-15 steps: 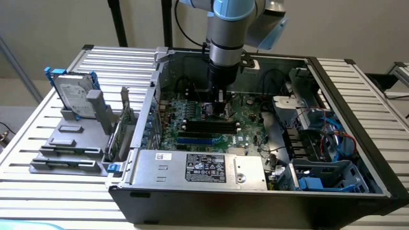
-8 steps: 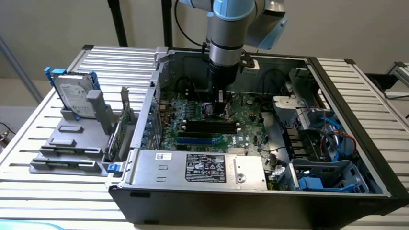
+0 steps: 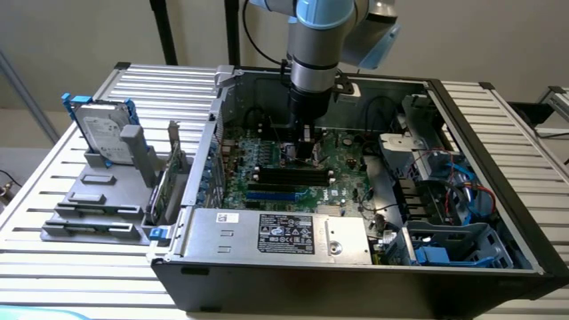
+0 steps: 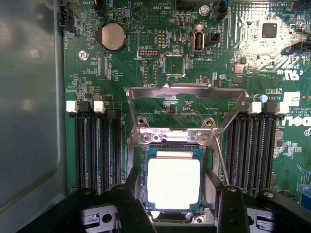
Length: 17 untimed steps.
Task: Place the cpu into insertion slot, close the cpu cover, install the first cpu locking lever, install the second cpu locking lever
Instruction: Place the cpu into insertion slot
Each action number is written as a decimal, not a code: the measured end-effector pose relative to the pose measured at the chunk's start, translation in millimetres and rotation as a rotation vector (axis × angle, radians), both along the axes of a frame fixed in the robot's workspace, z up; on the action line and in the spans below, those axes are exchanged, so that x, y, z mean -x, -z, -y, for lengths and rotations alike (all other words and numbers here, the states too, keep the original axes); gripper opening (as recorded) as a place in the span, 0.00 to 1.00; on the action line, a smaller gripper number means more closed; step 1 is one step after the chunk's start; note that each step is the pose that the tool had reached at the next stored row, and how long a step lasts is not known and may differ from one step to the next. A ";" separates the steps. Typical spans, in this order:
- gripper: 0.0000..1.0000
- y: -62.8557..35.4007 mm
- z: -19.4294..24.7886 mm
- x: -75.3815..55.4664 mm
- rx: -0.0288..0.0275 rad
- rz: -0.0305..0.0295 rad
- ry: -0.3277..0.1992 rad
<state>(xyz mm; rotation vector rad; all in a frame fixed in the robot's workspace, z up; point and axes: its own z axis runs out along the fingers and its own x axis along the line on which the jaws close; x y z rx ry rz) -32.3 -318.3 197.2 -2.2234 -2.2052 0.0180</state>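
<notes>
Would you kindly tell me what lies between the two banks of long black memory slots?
In the wrist view, the square black insertion slot sits there, holding the flat silvery square cpu.

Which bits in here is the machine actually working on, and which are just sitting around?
In the job:
cpu, lying in the insertion slot
cpu cover, flipped open
locking lever
pincer, open, straddling the cpu

Just lying about:
coin battery
memory slots
hard drive
grey labelled box
</notes>
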 end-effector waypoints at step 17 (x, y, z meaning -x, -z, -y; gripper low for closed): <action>0.60 -21.7 0.1 3.5 0.0006 -0.0003 -0.001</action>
